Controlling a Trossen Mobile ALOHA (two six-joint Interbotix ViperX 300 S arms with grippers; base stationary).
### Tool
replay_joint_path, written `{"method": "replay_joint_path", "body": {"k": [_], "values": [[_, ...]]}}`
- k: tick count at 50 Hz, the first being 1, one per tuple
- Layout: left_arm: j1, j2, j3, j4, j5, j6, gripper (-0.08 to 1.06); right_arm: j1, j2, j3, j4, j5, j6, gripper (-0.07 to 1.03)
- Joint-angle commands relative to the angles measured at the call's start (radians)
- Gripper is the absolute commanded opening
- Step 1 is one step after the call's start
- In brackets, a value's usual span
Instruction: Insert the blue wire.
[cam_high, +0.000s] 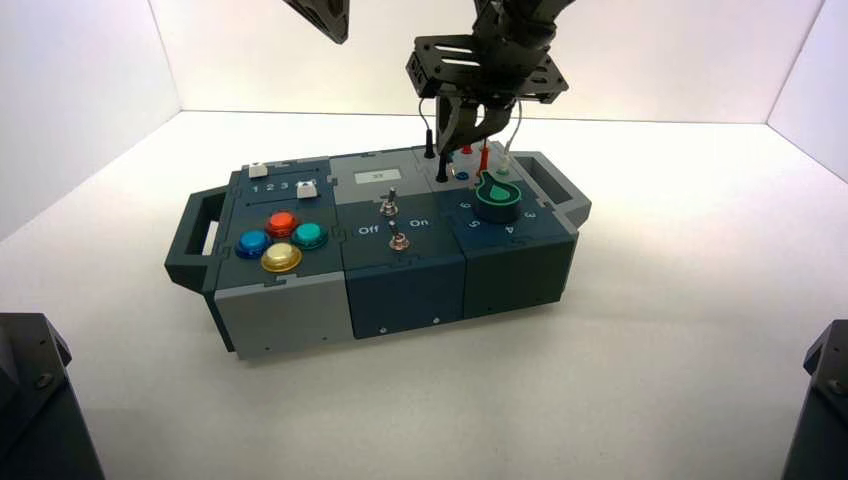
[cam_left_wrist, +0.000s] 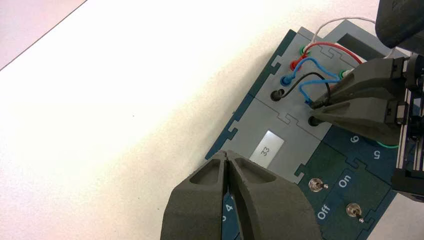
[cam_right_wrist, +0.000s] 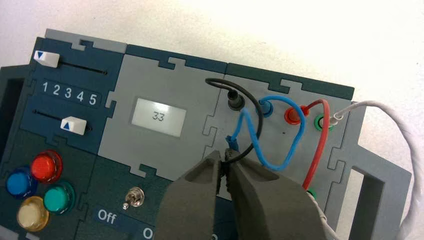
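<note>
The blue wire (cam_right_wrist: 270, 163) loops over the grey wire panel at the box's (cam_high: 400, 285) back right. One blue plug (cam_right_wrist: 265, 107) sits in a socket, and the free plug (cam_right_wrist: 231, 142) stands just beyond my right gripper's tips. My right gripper (cam_right_wrist: 224, 161) reaches down over this panel. In the left wrist view its fingers (cam_left_wrist: 365, 80) close on the free blue plug (cam_left_wrist: 311, 103). The black wire (cam_right_wrist: 255, 112) runs in at the same spot. My left gripper (cam_left_wrist: 227, 154) hangs shut and empty above the box's left part.
A red wire (cam_right_wrist: 315, 150) and a white wire (cam_right_wrist: 395, 120) arch over the same panel beside the box's right handle (cam_high: 550, 180). The green knob (cam_high: 497, 196) stands in front of the sockets. Two toggle switches (cam_high: 393, 208), a display (cam_right_wrist: 159, 117) reading 33, two sliders and coloured buttons (cam_high: 281, 240) lie leftward.
</note>
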Motion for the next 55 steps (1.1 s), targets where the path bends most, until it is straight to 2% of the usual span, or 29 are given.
{"method": "replay_joint_path", "body": {"k": [1, 42, 48, 52, 55], "values": [[0.006, -0.026, -0.008, 0.002, -0.006, 0.003, -0.03, 0.000, -0.015, -0.014, -0.011, -0.005, 0.002, -0.01], [0.008, -0.028, -0.008, 0.002, -0.006, 0.006, -0.03, -0.046, -0.103, 0.026, -0.021, -0.003, 0.002, -0.02], [0.006, -0.029, -0.008, 0.002, -0.006, 0.006, -0.03, -0.044, -0.098, 0.017, -0.026, 0.009, 0.002, 0.02], [0.006, -0.029, -0.008, 0.002, -0.006, 0.006, -0.03, -0.044, -0.095, 0.011, -0.026, 0.021, 0.002, 0.11], [0.008, -0.029, -0.008, 0.003, -0.006, 0.008, -0.03, -0.046, -0.098, 0.009, -0.026, 0.026, 0.002, 0.12]]}}
